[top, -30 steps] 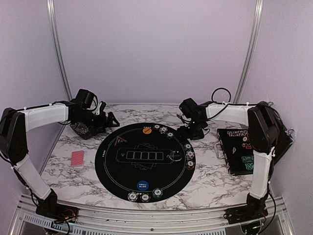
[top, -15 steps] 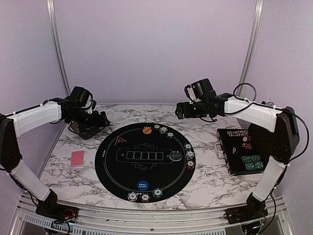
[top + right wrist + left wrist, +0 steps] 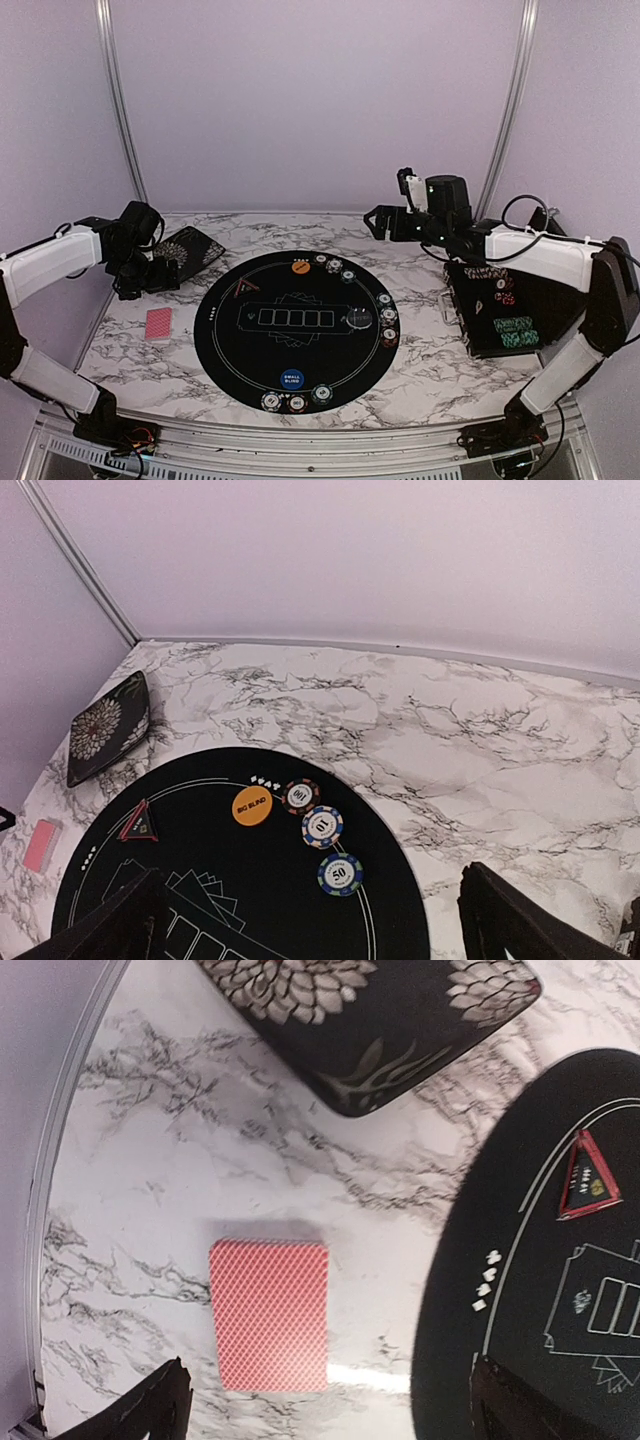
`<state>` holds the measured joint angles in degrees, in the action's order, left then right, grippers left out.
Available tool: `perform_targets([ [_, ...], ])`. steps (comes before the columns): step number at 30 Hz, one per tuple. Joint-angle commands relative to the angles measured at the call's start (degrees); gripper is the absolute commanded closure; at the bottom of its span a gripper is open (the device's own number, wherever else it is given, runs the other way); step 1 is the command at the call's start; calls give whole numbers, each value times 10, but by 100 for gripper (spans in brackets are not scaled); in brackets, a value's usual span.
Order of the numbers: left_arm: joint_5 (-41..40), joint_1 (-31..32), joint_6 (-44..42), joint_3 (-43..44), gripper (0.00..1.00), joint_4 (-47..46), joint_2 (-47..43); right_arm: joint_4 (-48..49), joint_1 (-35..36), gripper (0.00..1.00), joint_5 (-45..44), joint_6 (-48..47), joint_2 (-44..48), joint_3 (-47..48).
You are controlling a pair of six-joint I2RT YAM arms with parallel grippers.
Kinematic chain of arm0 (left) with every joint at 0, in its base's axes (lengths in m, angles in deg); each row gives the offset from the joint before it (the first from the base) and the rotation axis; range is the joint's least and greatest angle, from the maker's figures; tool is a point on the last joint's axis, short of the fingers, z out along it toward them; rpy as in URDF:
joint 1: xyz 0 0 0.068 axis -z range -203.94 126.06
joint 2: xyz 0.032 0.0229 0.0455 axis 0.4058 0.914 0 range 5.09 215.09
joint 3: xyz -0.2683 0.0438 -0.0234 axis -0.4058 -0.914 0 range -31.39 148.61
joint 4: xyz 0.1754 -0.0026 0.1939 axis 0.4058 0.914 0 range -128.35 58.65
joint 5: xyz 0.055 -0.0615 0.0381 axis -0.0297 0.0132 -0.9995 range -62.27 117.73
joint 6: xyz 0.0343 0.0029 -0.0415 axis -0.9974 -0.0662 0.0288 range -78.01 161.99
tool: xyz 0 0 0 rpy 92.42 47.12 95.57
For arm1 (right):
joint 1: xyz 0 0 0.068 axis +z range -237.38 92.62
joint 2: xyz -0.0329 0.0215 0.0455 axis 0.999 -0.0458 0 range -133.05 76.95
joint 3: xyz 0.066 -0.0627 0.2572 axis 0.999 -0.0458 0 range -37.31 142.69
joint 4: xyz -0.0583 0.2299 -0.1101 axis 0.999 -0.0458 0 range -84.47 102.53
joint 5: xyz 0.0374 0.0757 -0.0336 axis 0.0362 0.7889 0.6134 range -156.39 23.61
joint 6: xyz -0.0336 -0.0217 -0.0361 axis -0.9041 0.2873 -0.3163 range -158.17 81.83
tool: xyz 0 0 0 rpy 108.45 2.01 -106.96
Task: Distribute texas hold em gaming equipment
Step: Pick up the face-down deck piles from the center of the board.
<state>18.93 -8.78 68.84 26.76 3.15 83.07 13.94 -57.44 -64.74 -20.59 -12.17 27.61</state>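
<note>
Marble-look tabletop (image 3: pixel 420 370) w/ a round black mat (image 3: pixel 240 350) at centre. Your left gripper (image 3: pixel 152 283) hung over the table's left side, jaws spread wide, nothing btwn them. In its wrist view a red-backed card deck (image 3: pixel 268 1315) lay flat on the marble, just left of the mat and not touching it. A black floral-print box (image 3: pixel 370 1020) sat beyond the deck, apart from it. Your right gripper (image 3: pixel 380 222) was raised over the far-right part of the table, jaws also spread, empty.

On the mat:
- Far edge: orange BIG BLIND button (image 3: pixel 252 805) w/ three far chips (image 3: pixel 322 827) in a curved row beside it.
- Far left: red-edged triangular marker (image 3: pixel 588 1175).
- Near edge: blue SMALL BLIND button (image 3: pixel 291 379), w/ three near chips (image 3: pixel 297 402) just past it.
- Right edge: dark-grey button (image 3: pixel 358 320) next to the right-edge chips (image 3: pixel 388 318).

An open chip case (image 3: pixel 480 332) stood right of the mat, more chips inside.
</note>
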Motion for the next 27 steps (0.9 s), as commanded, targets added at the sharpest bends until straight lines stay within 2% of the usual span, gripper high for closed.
perform_targets([
  [1, -15, -19, 0, -27, 1, 35, -6, 86, -37, 1, 95, 11, 38, -3],
  [4, -9, -31, -8, -34, 1, 34, 7, 54, -46, 2, 132, -9, 29, 19],
  [8, 4, -48, -25, -41, 1, 30, 30, 68, -46, 1, 158, -10, 36, 7],
  [17, 51, -63, -59, -42, 1, 12, 92, 64, -46, 2, 170, -11, 36, 11],
  [27, 47, -76, -63, -50, 1, -4, 138, 61, -46, 1, 176, -12, 34, 13],
])
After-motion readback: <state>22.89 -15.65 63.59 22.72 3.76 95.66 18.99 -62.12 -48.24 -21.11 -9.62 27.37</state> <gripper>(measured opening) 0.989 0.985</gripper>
